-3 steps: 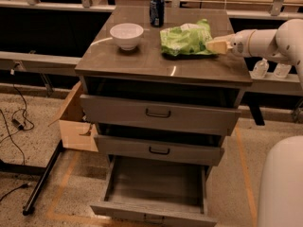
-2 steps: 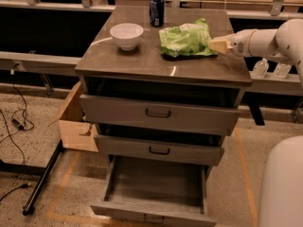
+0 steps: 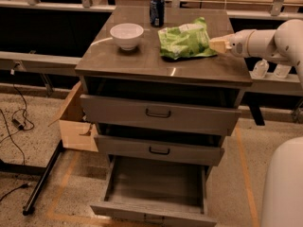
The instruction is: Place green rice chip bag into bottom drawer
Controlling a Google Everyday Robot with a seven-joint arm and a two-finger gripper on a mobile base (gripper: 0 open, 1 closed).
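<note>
The green rice chip bag [image 3: 184, 40] lies flat on the right half of the cabinet top [image 3: 142, 63], crinkly with white label patches. My gripper [image 3: 217, 45] comes in from the right on a white arm and sits at the bag's right edge, just above the top. The bottom drawer [image 3: 156, 183] is pulled out below, its grey interior bare.
A white bowl [image 3: 126, 35] and a dark blue can [image 3: 156, 10] stand on the cabinet top left of the bag. The two upper drawers [image 3: 158, 113] with dark handles stick out slightly. A cardboard box [image 3: 75, 122] sits on the floor at left. My white base [image 3: 284, 188] is at bottom right.
</note>
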